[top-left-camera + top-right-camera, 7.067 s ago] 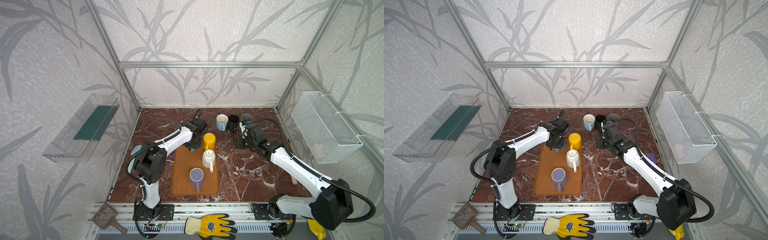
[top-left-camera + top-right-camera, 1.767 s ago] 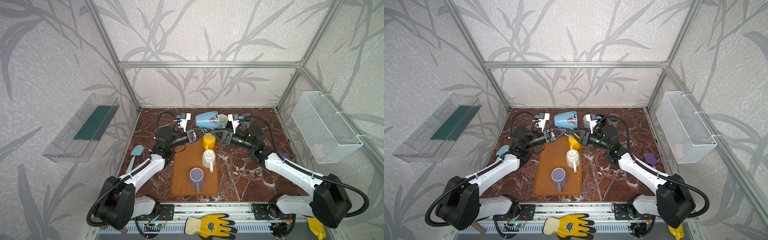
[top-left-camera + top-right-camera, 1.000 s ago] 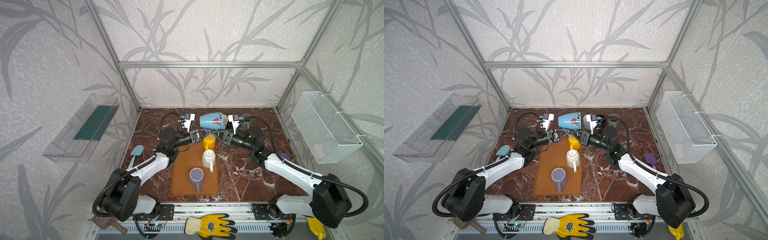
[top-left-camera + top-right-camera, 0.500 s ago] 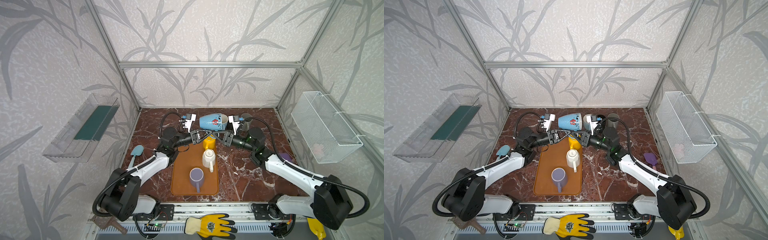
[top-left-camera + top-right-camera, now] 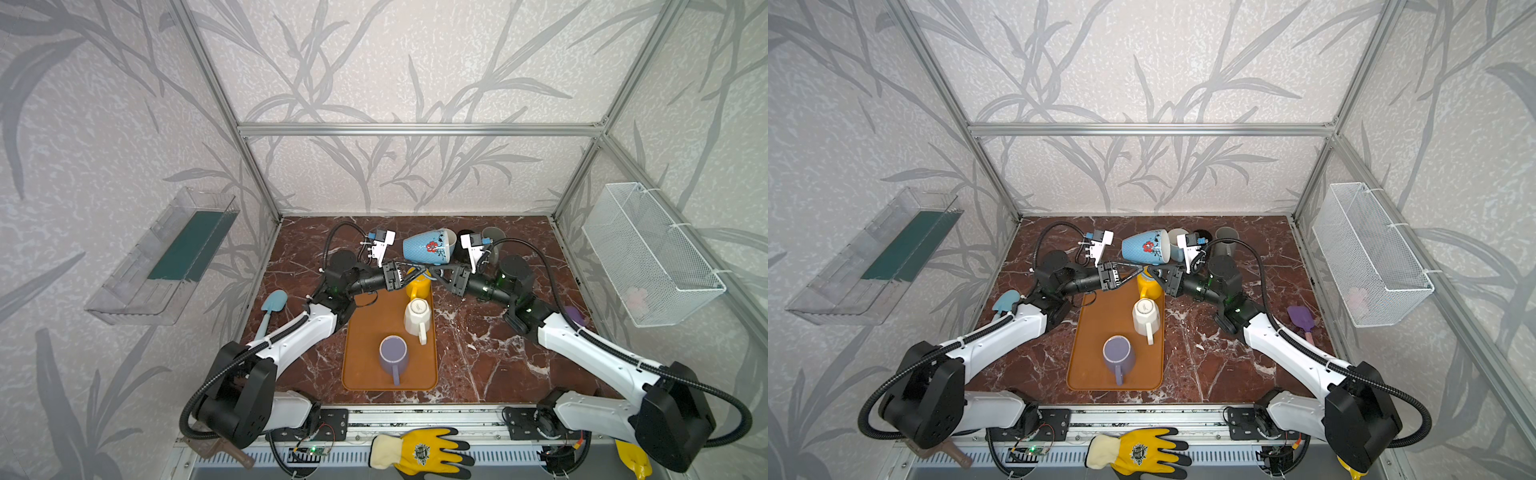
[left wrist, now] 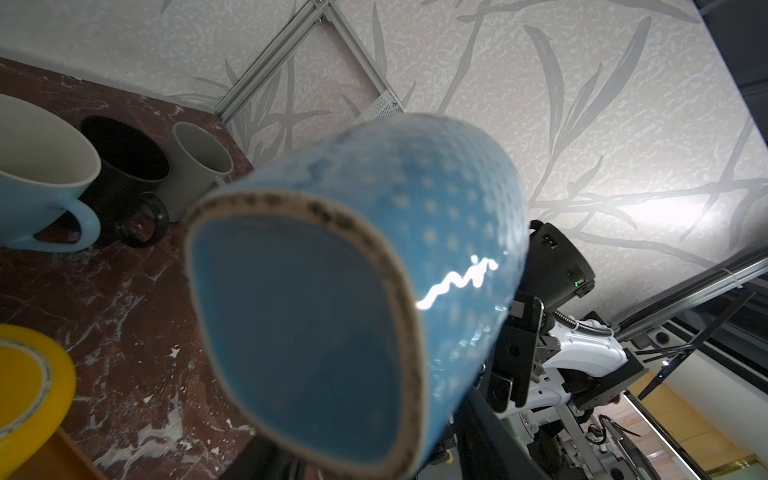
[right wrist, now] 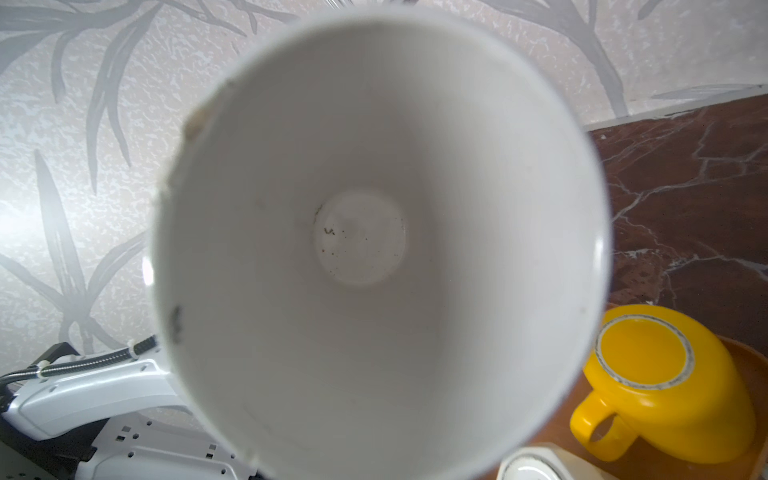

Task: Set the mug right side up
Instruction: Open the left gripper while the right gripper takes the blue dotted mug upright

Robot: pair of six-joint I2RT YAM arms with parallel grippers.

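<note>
Mid-flip: the right claw (image 5: 435, 272) is clamping the blue mug (image 5: 419, 249) sideways in the air at the tray's (image 5: 365, 328) 12 o'clock, and the left claw (image 5: 410, 270) is right at its base. The next move is probably calling for rolling the mouth upward.

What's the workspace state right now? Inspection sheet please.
Surface: marble table, orange tray mid-table.
Job's things: blue floral mug airborne, on its side; yellow mug, white mug base-up on tray; purple mug there too.
Clutter: light blue mug, black mug, grey mug upright at back; blue scoop, purple scoop, yellow glove.
Pincers: right pincer shut on blue floral mug; left pincer at its base, jaws unclear.
Cables: black loops at both wrists.
Surroundings: clear bin, wire basket on side walls.
</note>
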